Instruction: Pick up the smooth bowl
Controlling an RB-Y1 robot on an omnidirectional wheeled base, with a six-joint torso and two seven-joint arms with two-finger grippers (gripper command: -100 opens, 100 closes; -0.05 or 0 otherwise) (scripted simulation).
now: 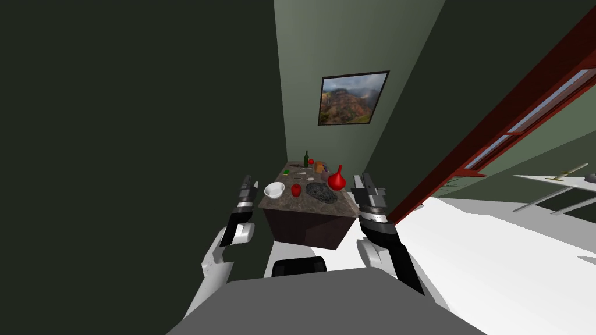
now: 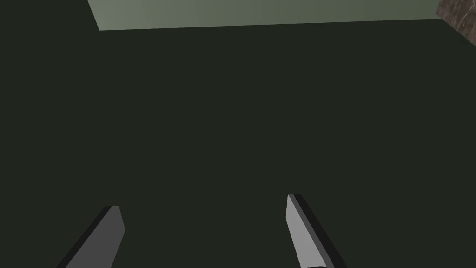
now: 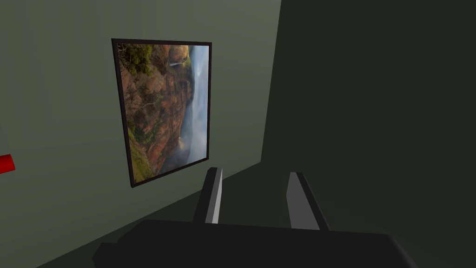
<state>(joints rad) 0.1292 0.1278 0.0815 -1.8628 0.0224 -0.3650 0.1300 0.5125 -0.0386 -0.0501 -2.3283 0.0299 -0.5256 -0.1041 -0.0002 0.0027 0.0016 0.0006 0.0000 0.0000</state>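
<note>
The smooth white bowl (image 1: pixel 275 189) sits on the near left corner of a brown stone-topped table (image 1: pixel 286 204). My left gripper (image 1: pixel 247 184) is raised just left of that corner, beside the bowl and apart from it. In its wrist view the left gripper (image 2: pixel 202 201) stands open wide with nothing between its fingers, and the table's corner (image 2: pixel 459 17) shows off to one side. My right gripper (image 1: pixel 362 180) is up at the table's right edge. Its fingers (image 3: pixel 214 195) stand partly closed with a gap, nothing in the right gripper (image 3: pixel 254 170).
On the table stand a red cup (image 1: pixel 296 190), a dark rough bowl (image 1: pixel 321 192), a red vase (image 1: pixel 336 179) and a green bottle (image 1: pixel 306 158). A dark wall (image 1: pixel 134 145) is close on the left. A red frame (image 1: pixel 495 131) and a white table (image 1: pixel 556 180) are to the right.
</note>
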